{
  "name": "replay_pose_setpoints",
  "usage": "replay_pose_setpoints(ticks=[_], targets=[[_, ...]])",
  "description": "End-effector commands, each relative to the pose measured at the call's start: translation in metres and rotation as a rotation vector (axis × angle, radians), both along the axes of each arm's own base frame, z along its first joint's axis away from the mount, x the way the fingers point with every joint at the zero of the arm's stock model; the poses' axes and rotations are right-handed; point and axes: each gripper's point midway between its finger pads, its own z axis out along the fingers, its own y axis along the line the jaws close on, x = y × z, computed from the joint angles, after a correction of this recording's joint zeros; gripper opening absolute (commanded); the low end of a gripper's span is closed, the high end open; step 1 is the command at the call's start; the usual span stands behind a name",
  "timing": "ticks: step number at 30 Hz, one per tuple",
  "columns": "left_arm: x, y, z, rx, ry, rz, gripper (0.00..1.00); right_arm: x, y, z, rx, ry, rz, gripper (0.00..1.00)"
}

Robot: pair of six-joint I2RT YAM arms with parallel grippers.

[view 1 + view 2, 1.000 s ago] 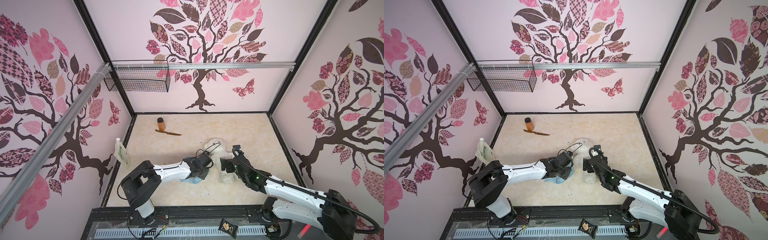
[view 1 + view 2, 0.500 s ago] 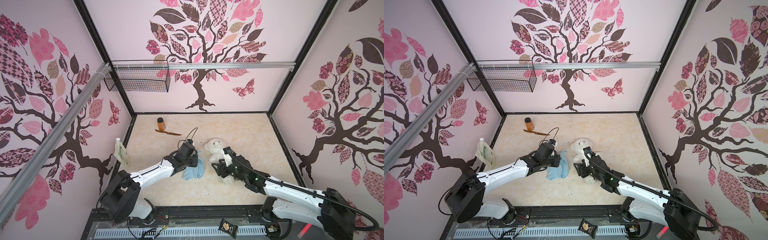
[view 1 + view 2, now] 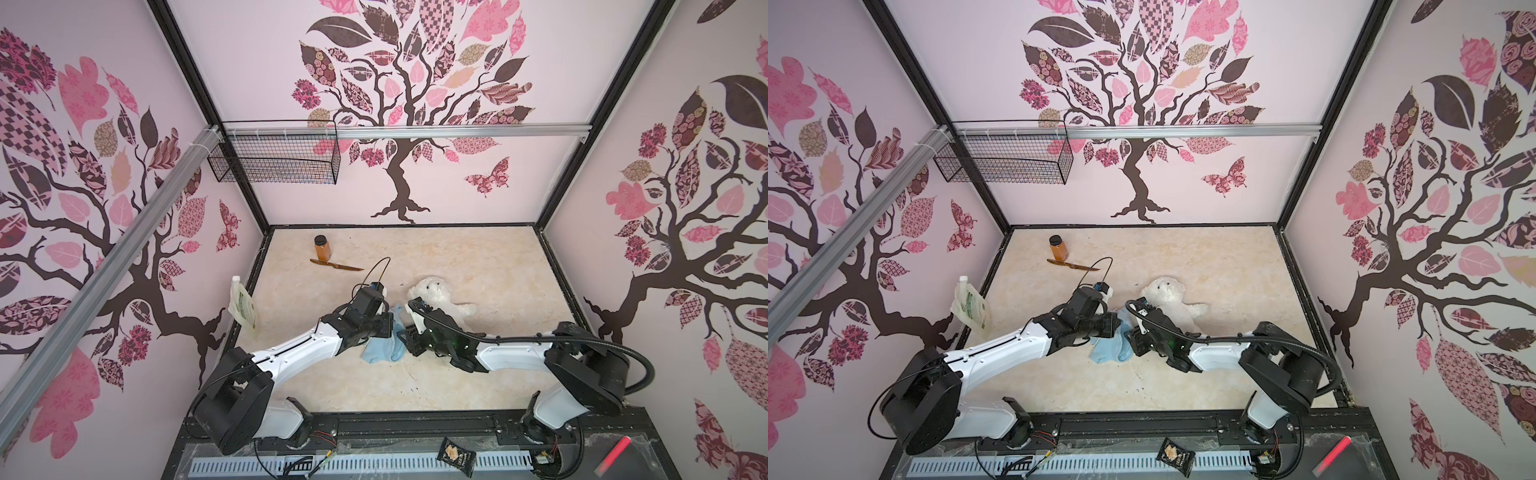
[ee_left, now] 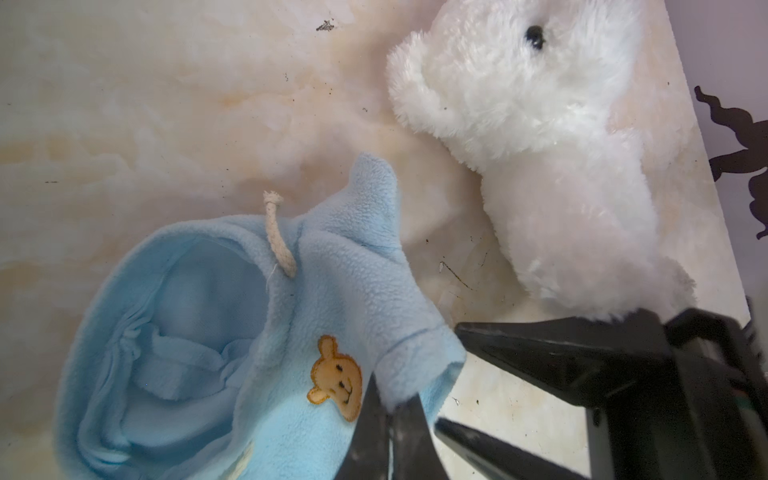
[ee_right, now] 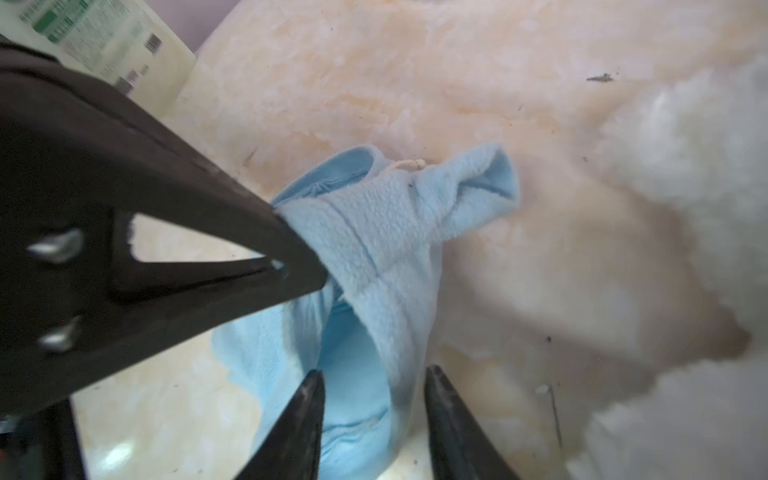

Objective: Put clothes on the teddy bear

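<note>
While left tool [image 4: 390, 401] pinches one blue shirt [image 4: 332, 282], right tool [image 5: 374, 374] gapes astride it; one teddy bear [image 3: 434, 296] beside.

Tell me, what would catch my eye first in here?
A white fluffy plush teddy bear lies on the beige marbled table, mid-scene. Just beside it, a small light blue fleece hooded shirt is worked from both sides: the left gripper pinches its edge, the right gripper straddles a fold.

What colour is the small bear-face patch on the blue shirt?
The patch is orange-tan; the left wrist view shows it best.
</note>
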Motion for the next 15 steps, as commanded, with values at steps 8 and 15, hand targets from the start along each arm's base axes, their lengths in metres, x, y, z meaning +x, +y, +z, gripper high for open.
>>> replay_pose_setpoints(ticks=[8,15], targets=[[-0.01,0.027,-0.002,0.053,-0.017,0.06,0.2,0.014,0.011,0.023,0.103,0.037,-0.083,0.05],[-0.03,0.027,-0.006,-0.002,-0.017,0.044,0.45,0.007,0.011,0.045,0.243,0.142,-0.129,0.0]])
